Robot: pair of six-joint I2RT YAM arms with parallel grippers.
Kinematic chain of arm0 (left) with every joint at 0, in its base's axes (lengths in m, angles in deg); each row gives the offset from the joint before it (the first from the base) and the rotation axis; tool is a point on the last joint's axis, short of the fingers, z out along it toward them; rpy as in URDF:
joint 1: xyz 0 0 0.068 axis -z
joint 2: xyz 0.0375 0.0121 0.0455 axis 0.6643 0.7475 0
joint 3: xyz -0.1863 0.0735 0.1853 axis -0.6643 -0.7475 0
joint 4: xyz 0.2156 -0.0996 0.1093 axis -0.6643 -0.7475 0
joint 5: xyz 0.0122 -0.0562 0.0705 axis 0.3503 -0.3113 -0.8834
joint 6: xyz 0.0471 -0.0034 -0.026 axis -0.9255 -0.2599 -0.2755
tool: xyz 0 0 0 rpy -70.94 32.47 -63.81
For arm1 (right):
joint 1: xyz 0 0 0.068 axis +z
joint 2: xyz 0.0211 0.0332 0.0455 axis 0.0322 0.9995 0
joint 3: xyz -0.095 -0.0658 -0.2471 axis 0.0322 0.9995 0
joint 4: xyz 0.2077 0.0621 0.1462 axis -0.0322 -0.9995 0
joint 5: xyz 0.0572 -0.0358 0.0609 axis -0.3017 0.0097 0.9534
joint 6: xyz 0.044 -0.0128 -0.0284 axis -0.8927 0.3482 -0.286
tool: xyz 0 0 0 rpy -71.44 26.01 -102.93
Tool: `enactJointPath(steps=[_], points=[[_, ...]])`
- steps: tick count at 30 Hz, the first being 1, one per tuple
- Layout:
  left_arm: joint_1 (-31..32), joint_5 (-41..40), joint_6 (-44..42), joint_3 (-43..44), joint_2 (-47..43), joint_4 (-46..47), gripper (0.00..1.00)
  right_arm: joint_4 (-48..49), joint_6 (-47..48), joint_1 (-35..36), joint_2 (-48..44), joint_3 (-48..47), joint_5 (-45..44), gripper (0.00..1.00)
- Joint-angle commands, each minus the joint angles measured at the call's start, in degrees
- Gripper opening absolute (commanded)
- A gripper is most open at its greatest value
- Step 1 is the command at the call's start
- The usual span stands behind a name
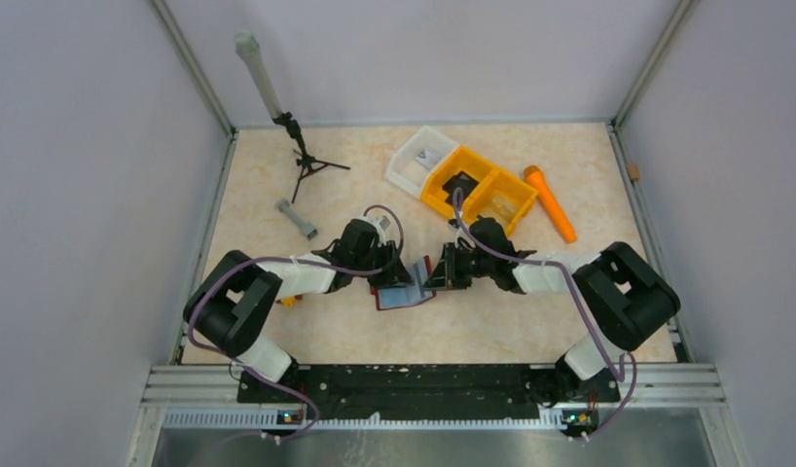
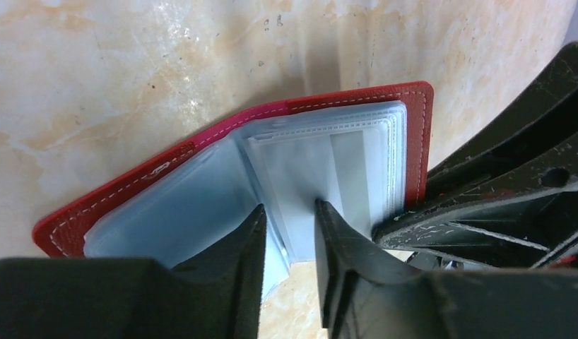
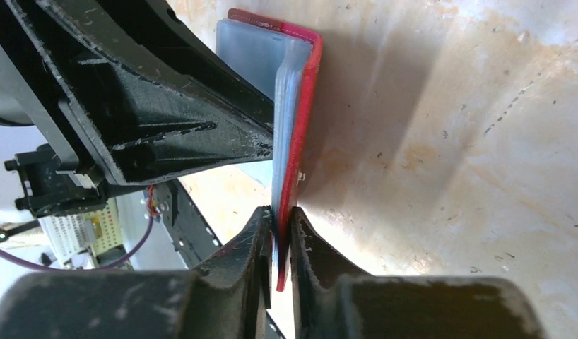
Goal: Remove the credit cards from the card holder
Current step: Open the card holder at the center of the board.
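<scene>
Bright, even overhead light. Glare patches mark the table in the left wrist view; a soft shadow falls beside the card holder. Immediate foreground is blurred in both wrist views.

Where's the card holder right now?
Top view, table centre-front: the card holder sits open between the left hand and the right hand, which pinches its right flap.
</scene>
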Motion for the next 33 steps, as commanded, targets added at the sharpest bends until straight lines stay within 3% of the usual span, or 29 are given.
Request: enactJointPath(steps=[1,3,6,10,13,15,17,21,33], points=[[-0.03,-1.15,-2.11,1.47,2.31,-1.34,0.28,3.96,-0.18,-0.33,-3.30,-0.05,1.28,0.21],[-0.07,-1.72,-2.44,1.48,2.64,-1.83,0.15,3.50,-0.33,-0.33,-4.29,0.00,0.88,0.29],[-0.05,-2.88,-3.32,1.40,2.79,-2.87,0.00,1.32,0.05,-0.33,-5.67,-0.51,-1.44,0.29],[-0.05,-3.70,-4.02,1.35,2.62,-4.06,0.00,-0.27,0.07,-0.33,-5.68,-1.38,-2.41,0.16],[-0.04,-3.85,-4.44,1.33,2.36,-4.49,0.00,-0.01,0.01,-0.35,-4.91,-1.53,-2.41,0.13],[-0.05,-3.68,-4.60,1.37,2.36,-4.58,0.00,-0.59,0.45,-0.33,-3.82,-2.17,-1.91,0.18],[-0.07,-3.58,-4.65,1.23,2.39,-4.52,0.00,-0.69,0.64,-0.33,-2.78,-2.53,-1.32,0.32],[-0.01,-3.41,-4.92,1.29,2.66,-4.58,0.00,-0.18,0.49,-0.33,-2.25,-2.56,-1.33,0.33],[-0.06,-3.21,-5.14,1.26,2.57,-4.76,0.00,1.26,-0.57,-0.33,-1.61,-2.90,-0.87,0.10]])
